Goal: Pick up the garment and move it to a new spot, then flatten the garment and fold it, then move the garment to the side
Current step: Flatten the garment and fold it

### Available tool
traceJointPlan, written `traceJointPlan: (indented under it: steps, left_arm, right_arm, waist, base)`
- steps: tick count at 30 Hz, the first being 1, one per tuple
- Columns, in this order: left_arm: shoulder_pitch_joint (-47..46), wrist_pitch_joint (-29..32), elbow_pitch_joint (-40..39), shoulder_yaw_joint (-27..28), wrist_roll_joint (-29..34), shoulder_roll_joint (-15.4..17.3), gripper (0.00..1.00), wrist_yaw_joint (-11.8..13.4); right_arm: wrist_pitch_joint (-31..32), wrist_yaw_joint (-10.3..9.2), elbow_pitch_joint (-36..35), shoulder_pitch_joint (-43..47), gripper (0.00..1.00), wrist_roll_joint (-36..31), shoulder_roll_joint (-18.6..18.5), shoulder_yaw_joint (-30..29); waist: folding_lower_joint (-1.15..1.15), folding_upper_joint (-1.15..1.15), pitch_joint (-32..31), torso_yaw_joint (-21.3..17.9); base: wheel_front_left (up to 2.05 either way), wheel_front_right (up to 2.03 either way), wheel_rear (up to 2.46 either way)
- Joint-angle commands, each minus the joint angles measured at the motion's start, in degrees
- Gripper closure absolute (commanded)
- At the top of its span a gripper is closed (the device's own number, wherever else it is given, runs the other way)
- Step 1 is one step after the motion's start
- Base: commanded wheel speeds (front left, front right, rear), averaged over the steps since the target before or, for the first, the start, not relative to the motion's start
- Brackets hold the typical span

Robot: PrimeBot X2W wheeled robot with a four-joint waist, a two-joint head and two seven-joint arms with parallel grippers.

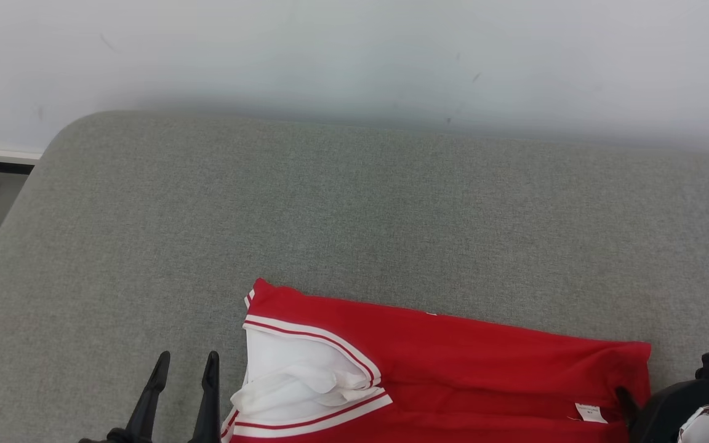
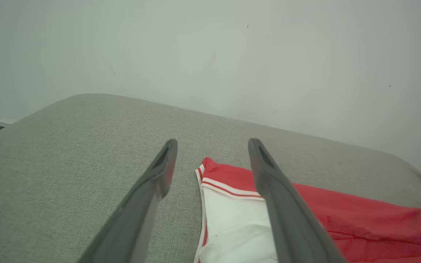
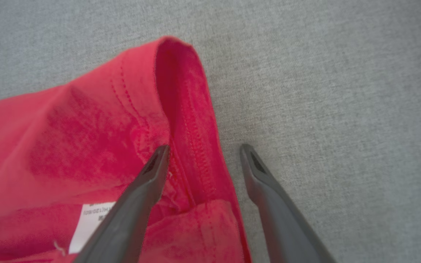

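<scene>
Backdrop: we see a broad grey woven upholstered surface (image 1: pixel 354 203) with a rounded far-left corner, set against a plain white wall (image 1: pixel 354 49).
Garment: the red fabric garment with white lining and red-and-white striped trim (image 1: pixel 465 351) lies at the near edge of the grey surface, between our two arms. It forms a long oblong doubled over on itself, with its white inside showing at the left end and a small white sewn-in label (image 1: pixel 591 412) near the right end.
Left gripper: the left gripper (image 1: pixel 188 357) stands just beside the garment's left end, over bare grey cloth, its fingers spread wide and holding nothing.
Right gripper: in its wrist view the right gripper (image 3: pixel 205 148) has its fingers wide apart, astride the stitched hem at the garment's right end — one finger over red cloth, the other over the grey surface. Nothing is pinched between them.
Done, as we judge it: the garment looks laid out fairly flat and folded at least once, with layered edges at both ends. Whether it sits in a new spot we cannot tell.
Left, as we judge it: the white part at the left end is rumpled and wants smoothing, and perhaps one more fold is due. Then comes the move to the side — neither gripper has a hold for it yet.
</scene>
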Motion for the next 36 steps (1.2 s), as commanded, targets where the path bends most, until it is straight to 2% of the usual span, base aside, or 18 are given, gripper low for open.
traceJointPlan:
  steps: [1,3,7,11,28,33,36]
  left_arm:
    - [-0.6,-0.16,0.43,0.03,0.15,-0.32,0.0,-0.09]
    - [-0.84,-0.16,0.71,-0.01,0.28,-0.51,0.0,-0.33]
    - [-1.22,-0.16,0.91,0.24,0.5,-0.89,0.0,-0.46]
    - [-0.98,-0.15,0.98,0.48,0.81,-1.14,0.0,-0.62]
    - [-1.62,-0.16,1.27,1.41,1.64,-2.45,0.0,-0.95]
    - [-1.48,-0.16,1.43,1.79,2.04,-2.17,0.0,-0.89]
    - [-0.96,-0.16,1.57,2.56,2.54,-1.63,0.0,-0.91]
  right_arm:
    - [1.5,-0.04,1.95,0.82,0.57,0.86,0.67,1.68]
    - [1.17,0.01,1.76,0.89,1.0,1.17,0.83,3.13]
    - [0.44,0.0,1.16,1.27,1.0,1.26,0.59,4.06]
    - [-0.96,-0.01,0.4,0.69,1.0,1.3,0.46,2.07]
    - [-5.91,-0.15,-5.57,-2.44,1.0,-7.38,0.21,-19.21]
    - [-6.55,-0.15,-6.4,-2.8,1.0,-9.34,0.25,-21.38]
    - [-5.87,-0.14,-6.23,-2.32,1.0,-6.61,0.26,-18.63]
  waist:
    - [0.0,0.0,0.21,0.22]
    - [0.0,0.0,0.28,0.33]
    - [0.0,0.0,0.25,0.55]
    - [0.0,0.0,0.29,0.49]
    - [0.0,0.0,0.82,-2.63]
    - [0.0,0.0,0.11,-2.86]
    - [0.0,0.0,-0.49,-3.0]
  base:
    - [0.0,0.0,0.0]
    - [0.0,0.0,0.0]
    - [0.0,0.0,0.0]
    - [0.0,0.0,0.0]
    - [0.0,0.0,0.0]
    - [0.0,0.0,0.0]
    - [0.0,0.0,0.0]
